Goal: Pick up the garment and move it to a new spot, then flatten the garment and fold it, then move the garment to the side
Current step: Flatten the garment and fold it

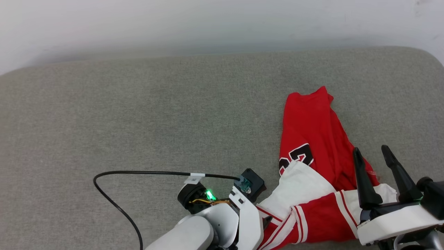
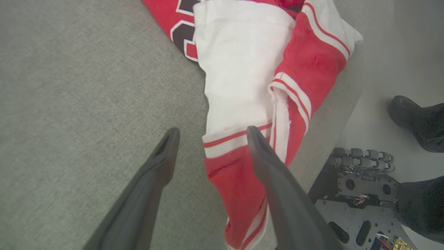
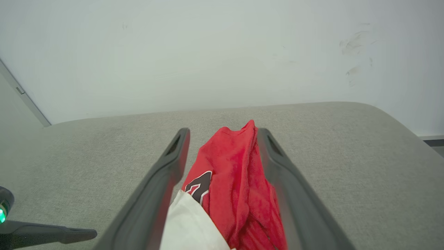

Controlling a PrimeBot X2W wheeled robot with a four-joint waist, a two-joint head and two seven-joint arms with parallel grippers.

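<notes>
The garment (image 1: pixel 312 132) lies bunched on the right part of the grey fabric-covered bench (image 1: pixel 138 121), closer to the front edge than to the far one. Its red body runs in a narrow crumpled ridge toward the far edge, with part of a black, white-outlined number showing on its left side. A white sleeve (image 2: pixel 239 69) with red-and-white striped trim is folded over the near end, and there the cloth reaches the front edge of the bench.

To the left of the garment the bench is bare across its whole middle and left part. A narrower bare strip runs on the right, up to the rounded far right corner, and a wide band lies free between the cloth and the far edge, where a pale wall (image 1: pixel 208 21) rises.

The left pincer (image 2: pixel 212 132) stands released, grasping nothing. It is at the near end of the garment, one finger over the striped trim and the other over bare bench; whether it touches the cloth I cannot tell.

The right pincer (image 1: pixel 371 150) is spread wide too, with nothing in it, over the garment's right side. In its own wrist view the red ridge (image 3: pixel 236 166) shows between the fingers.

A black cable (image 1: pixel 114 173) loops from the left arm over the bench's front middle. Past the front edge are the robot's metal base (image 2: pixel 360 194) and a person's dark shoe (image 2: pixel 412 118) on the floor.
</notes>
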